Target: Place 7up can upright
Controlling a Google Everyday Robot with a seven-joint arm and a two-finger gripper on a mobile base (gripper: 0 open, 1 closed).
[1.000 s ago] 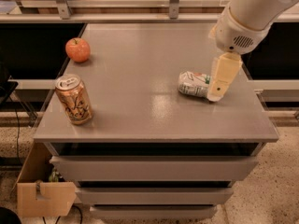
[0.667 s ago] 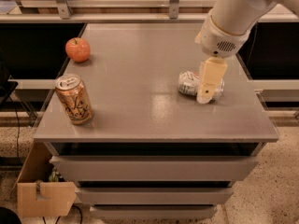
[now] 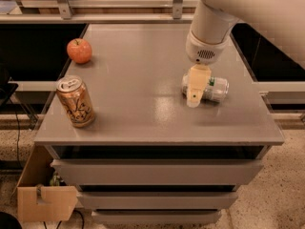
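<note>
The 7up can [image 3: 214, 89], silver-white with green markings, lies on its side on the right part of the grey table [image 3: 138, 66]. My gripper [image 3: 195, 87] hangs straight down from the white arm [image 3: 209, 27] and covers the can's left part. It is low, at the height of the can, and leaves the can's left end just in view. Whether it touches the can does not show.
An orange-gold can [image 3: 75, 101] stands upright near the table's front left corner. A red-orange apple [image 3: 79, 50] sits at the left edge farther back. A cardboard box [image 3: 45, 202] is on the floor at the lower left. Drawers are below the tabletop.
The gripper has moved left, from the can's right end across to its left part. The can lies in the same spot on its side.
</note>
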